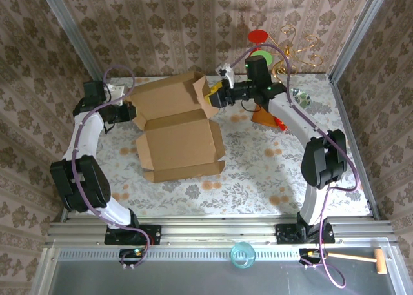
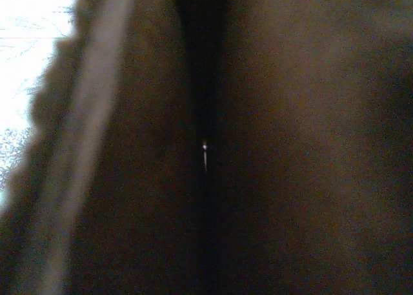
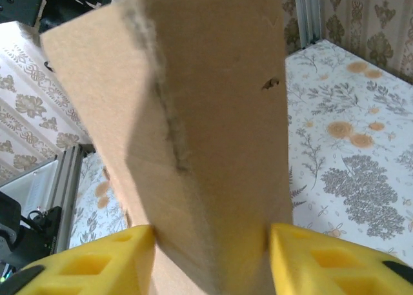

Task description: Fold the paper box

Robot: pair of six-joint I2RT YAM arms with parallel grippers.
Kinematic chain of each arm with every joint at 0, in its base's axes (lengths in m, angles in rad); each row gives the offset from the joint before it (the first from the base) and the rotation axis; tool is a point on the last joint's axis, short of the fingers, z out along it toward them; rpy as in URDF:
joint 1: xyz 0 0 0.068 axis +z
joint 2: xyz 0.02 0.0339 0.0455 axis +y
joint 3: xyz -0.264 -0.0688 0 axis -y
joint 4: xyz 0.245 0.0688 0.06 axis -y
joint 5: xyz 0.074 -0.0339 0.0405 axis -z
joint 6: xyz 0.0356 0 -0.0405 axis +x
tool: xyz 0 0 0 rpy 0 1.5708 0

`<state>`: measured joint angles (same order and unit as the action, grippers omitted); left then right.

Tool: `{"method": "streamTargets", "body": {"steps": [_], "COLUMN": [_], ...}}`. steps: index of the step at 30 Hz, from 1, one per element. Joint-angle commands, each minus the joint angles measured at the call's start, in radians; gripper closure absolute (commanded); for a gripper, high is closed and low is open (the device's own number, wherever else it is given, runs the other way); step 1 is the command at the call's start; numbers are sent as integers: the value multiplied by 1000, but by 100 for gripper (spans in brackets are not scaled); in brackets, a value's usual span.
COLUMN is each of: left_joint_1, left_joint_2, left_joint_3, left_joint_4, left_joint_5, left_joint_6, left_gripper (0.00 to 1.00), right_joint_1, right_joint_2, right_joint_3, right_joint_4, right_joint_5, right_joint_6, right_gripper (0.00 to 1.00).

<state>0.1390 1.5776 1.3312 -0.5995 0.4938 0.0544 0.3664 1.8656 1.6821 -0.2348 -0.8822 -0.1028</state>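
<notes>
The paper box (image 1: pixel 177 140) lies open on the floral table, its base toward me and its lid panel (image 1: pixel 169 95) raised behind it. My left gripper (image 1: pixel 132 112) sits at the box's left edge by the fold line, shut on the cardboard. In the left wrist view, dark cardboard (image 2: pixel 290 146) presses close to the lens and hides the fingers. My right gripper (image 1: pixel 215 98) is at the lid's right corner. In the right wrist view its yellow fingers (image 3: pixel 97 263) straddle an upright folded flap (image 3: pixel 213 114), and the right gripper (image 3: pixel 213 256) is closing but not yet shut on it.
An orange object (image 1: pixel 264 116) lies under my right forearm. Red (image 1: pixel 258 35) and green (image 1: pixel 261 55) discs and a gold wire stand (image 1: pixel 297 46) are at the back right. A teal cup (image 1: pixel 242 253) and a wooden mallet (image 1: pixel 364 258) rest on the near rail. Patterned walls enclose three sides.
</notes>
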Motion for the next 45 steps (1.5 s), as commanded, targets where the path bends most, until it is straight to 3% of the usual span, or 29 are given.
{"method": "streamTargets", "body": {"steps": [1, 5, 11, 16, 30, 34, 39, 45], "left_joint_1": [5, -1, -7, -13, -19, -19, -19, -30], "left_joint_2": [19, 16, 11, 10, 0, -1, -2, -1], "left_joint_3": [35, 29, 31, 30, 23, 22, 24, 35], "left_joint_4": [-9, -2, 0, -1, -2, 1, 3, 5], "left_joint_5": [26, 25, 18, 15, 8, 8, 4, -18], "left_joint_6": [9, 4, -1, 1, 2, 1, -8, -32], "left_gripper": [100, 100, 100, 100, 100, 100, 100, 100], "right_joint_1": [17, 41, 99, 155, 264, 285, 318, 384], "right_joint_2": [-32, -55, -74, -53, 78, 110, 157, 196], "right_joint_3": [6, -17, -49, -45, 114, 150, 214, 252], "right_joint_4": [2, 26, 71, 105, 83, 77, 54, 60], "right_joint_5": [97, 208, 432, 536, 896, 989, 1140, 1415], "right_joint_6": [-58, -89, -126, -140, -149, -144, -126, -99], "right_gripper": [57, 61, 59, 57, 54, 63, 93, 100]}}
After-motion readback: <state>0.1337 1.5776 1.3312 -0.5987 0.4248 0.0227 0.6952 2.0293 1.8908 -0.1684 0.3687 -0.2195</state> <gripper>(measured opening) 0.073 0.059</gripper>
